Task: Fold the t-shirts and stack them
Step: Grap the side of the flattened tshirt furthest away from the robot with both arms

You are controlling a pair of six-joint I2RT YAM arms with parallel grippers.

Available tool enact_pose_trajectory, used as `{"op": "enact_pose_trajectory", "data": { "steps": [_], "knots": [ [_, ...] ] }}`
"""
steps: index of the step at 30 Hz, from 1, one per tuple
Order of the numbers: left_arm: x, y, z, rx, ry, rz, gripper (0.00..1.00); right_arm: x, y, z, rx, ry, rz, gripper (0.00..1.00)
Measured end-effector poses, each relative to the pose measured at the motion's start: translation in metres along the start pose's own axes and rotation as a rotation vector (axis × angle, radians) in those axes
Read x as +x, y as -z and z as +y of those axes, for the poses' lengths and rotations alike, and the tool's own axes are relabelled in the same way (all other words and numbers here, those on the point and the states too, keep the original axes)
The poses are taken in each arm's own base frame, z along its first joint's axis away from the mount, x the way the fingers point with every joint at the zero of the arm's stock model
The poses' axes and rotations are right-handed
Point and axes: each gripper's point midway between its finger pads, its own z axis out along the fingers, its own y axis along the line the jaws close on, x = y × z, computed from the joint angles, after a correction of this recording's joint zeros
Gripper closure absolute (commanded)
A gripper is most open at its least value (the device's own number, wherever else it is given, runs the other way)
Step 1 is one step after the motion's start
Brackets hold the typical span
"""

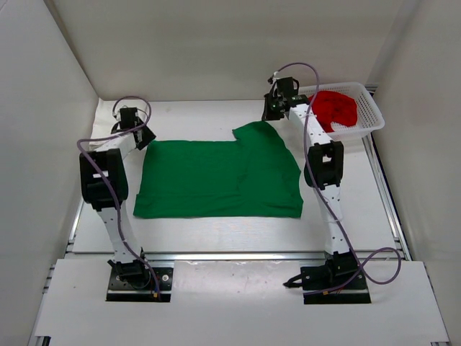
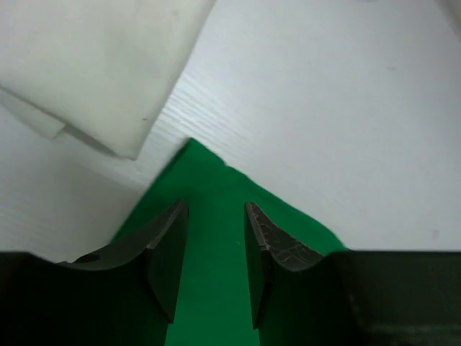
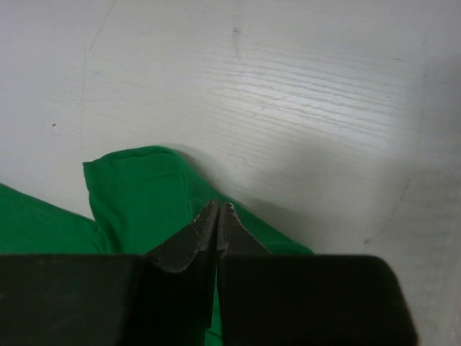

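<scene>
The bright green t-shirt [image 1: 216, 176] lies spread flat mid-table, one sleeve [image 1: 256, 131] pointing to the far side. My left gripper [image 1: 144, 135] is over its far left corner. In the left wrist view that gripper [image 2: 215, 207] stands open, its jaws astride the green corner [image 2: 209, 173]. My right gripper [image 1: 274, 108] sits at the far edge by the sleeve. Seen from the right wrist, it [image 3: 218, 205] is shut just over the green sleeve [image 3: 137, 187], with no cloth visible between the tips. The red t-shirt [image 1: 335, 107] is bunched in the basket. A cream-white layered cloth [image 2: 94, 65] lies just past the green corner.
The white mesh basket [image 1: 371, 122] stands at the far right, close behind the right arm. White walls close in the table on the left, the back and the right. Metal rails run along the table's side and near edges.
</scene>
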Motion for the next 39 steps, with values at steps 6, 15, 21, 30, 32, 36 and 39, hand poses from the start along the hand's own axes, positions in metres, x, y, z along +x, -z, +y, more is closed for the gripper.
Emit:
{"op": "enact_pose_trajectory", "data": {
  "steps": [6, 15, 21, 30, 32, 36, 39],
  "knots": [
    [0.025, -0.033, 0.028, -0.112, -0.052, 0.096, 0.47, 0.003, 0.000, 0.021, -0.063, 0.013, 0.014, 1.00],
    [-0.003, -0.036, 0.019, -0.114, -0.074, 0.058, 0.52, 0.009, -0.001, 0.043, -0.111, 0.031, 0.033, 1.00],
    [0.006, -0.049, 0.023, -0.135, -0.091, 0.092, 0.53, 0.010, 0.001, 0.048, -0.119, 0.033, 0.039, 1.00],
    [0.010, -0.057, 0.018, -0.144, -0.108, 0.115, 0.77, 0.003, 0.006, 0.048, -0.130, 0.031, 0.027, 1.00],
    [0.012, -0.056, 0.018, -0.146, -0.102, 0.119, 0.87, 0.001, 0.007, 0.048, -0.130, 0.031, 0.024, 1.00],
    [0.012, -0.057, 0.017, -0.144, -0.102, 0.118, 1.00, 0.001, 0.009, 0.044, -0.129, 0.024, 0.031, 1.00],
    [0.014, -0.056, 0.018, -0.135, -0.096, 0.105, 1.00, 0.004, 0.015, 0.043, -0.134, 0.017, 0.052, 1.00]
  ]
}}
